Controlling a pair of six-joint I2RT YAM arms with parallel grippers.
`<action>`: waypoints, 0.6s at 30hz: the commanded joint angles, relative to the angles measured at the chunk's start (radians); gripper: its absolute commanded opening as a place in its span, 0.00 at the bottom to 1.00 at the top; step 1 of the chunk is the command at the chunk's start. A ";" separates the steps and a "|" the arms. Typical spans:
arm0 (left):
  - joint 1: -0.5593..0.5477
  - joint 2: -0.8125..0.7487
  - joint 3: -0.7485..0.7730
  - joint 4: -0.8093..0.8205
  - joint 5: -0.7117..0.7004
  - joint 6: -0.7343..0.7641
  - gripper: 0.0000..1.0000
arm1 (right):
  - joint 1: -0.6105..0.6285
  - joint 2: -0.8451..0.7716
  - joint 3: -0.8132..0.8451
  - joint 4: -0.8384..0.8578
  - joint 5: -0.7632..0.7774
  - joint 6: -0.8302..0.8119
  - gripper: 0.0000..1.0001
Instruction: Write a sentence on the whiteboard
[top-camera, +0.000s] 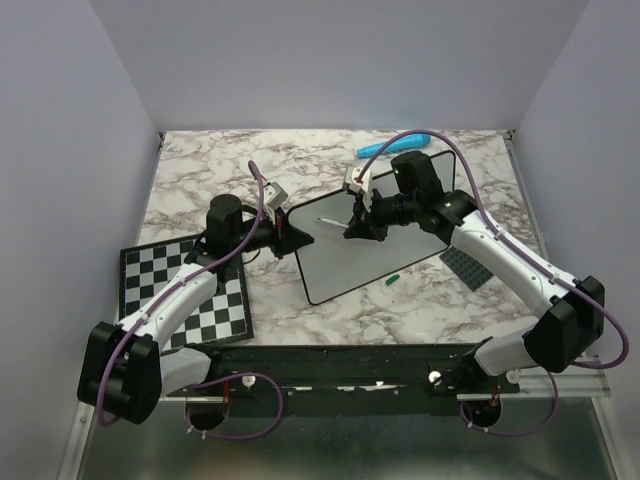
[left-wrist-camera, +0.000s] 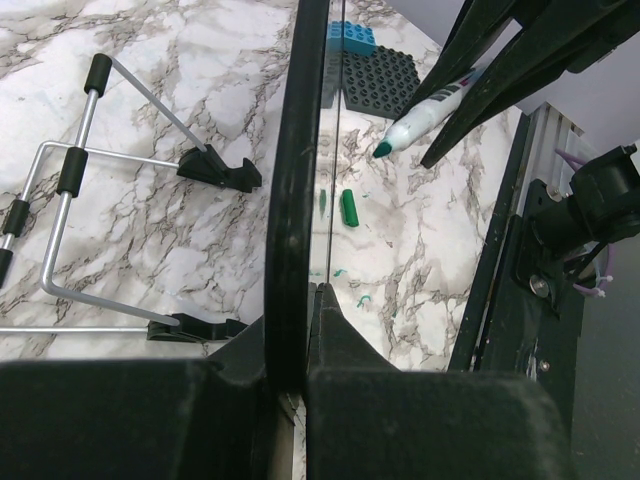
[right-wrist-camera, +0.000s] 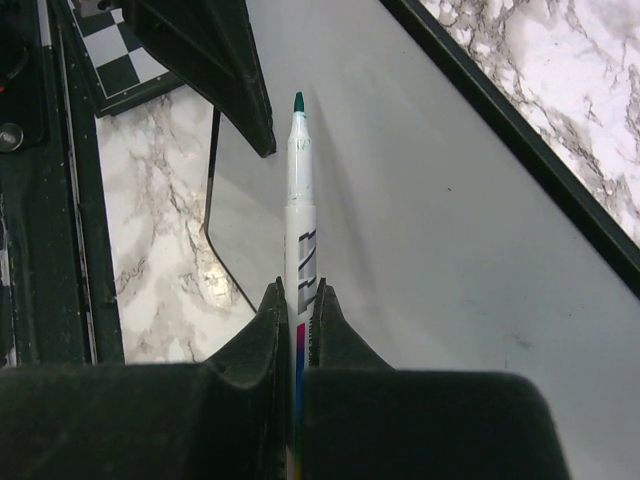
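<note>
Top external view: my left gripper (top-camera: 297, 238) is clamped on the left rim of the whiteboard (top-camera: 345, 268), mid-frame, steadying it, while my right gripper (top-camera: 353, 229) pinches the green marker (top-camera: 330, 221), tip poised over the unmarked face, ready to write.

Whiteboard (right-wrist-camera: 450, 250) glossy, smooth; table (top-camera: 200, 170) marble-look, faint sheen; stand (left-wrist-camera: 110, 155) metal wire with black sleeves and feet.

On the table (top-camera: 200, 170), whiteboard (top-camera: 340, 265) between checkerboard (top-camera: 185, 290) at left and studded plate (top-camera: 468, 266) at right, cap (top-camera: 393, 280) before it.
</note>
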 joint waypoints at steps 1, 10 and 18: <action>-0.005 0.029 -0.021 -0.170 -0.137 0.088 0.00 | 0.011 0.021 0.034 -0.006 0.034 0.022 0.01; -0.010 0.030 -0.020 -0.173 -0.136 0.091 0.00 | 0.019 0.044 0.052 -0.007 0.050 0.029 0.01; -0.012 0.030 -0.020 -0.174 -0.133 0.096 0.00 | 0.019 0.050 0.049 -0.009 0.066 0.032 0.01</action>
